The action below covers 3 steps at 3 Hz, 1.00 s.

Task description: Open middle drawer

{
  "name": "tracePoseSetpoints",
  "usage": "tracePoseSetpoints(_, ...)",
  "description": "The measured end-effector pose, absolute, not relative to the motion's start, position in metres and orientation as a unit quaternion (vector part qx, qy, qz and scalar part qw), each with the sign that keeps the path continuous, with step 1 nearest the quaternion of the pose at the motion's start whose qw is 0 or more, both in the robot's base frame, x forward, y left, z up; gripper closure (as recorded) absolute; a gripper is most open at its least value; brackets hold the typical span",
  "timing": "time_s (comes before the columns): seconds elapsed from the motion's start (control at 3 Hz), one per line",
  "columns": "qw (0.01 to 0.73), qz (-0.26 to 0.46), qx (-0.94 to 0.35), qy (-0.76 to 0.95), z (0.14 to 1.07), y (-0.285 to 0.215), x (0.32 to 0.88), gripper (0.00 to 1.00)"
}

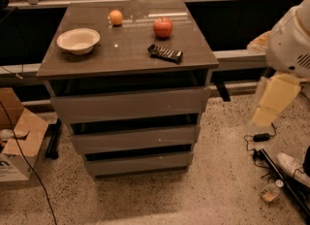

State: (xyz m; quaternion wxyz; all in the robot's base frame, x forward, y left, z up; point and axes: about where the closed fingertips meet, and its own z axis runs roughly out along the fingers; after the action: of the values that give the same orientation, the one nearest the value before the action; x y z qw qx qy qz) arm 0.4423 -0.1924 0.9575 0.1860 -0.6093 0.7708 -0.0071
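Rightward, end effector point(269, 104) in air, clear of middle drawer point(135, 139)

The middle drawer point(135, 139) was seen as a wide grey-taupe front, flat, glossy and handleless, set level and pushed in, with a dark gap along its top edge. It was found well apart from the pincer point(269, 104), off to the pincer's left in the view, untouched.

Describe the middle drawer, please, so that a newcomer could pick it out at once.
Find the grey cabinet with a bowl on top; the gripper hangs to its right, apart from it. Its front has three stacked drawers. The middle drawer is the second down, shorter-fronted than the one above and taller than the one below.
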Motion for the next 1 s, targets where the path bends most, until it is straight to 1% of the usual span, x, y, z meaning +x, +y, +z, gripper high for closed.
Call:
tracePoseSetpoints(0.33, 0.227, 0.051, -0.606, 0.761, 0.921, -0.162, 0.449, 0.00)
tracePoseSetpoints(0.67, 0.251, 0.119, -0.604, 0.747, 0.873, -0.133, 0.464, 0.00)
tracePoseSetpoints(1.0, 0.257, 0.137, -0.601, 0.744, 0.861, -0.126, 0.469, 0.00)
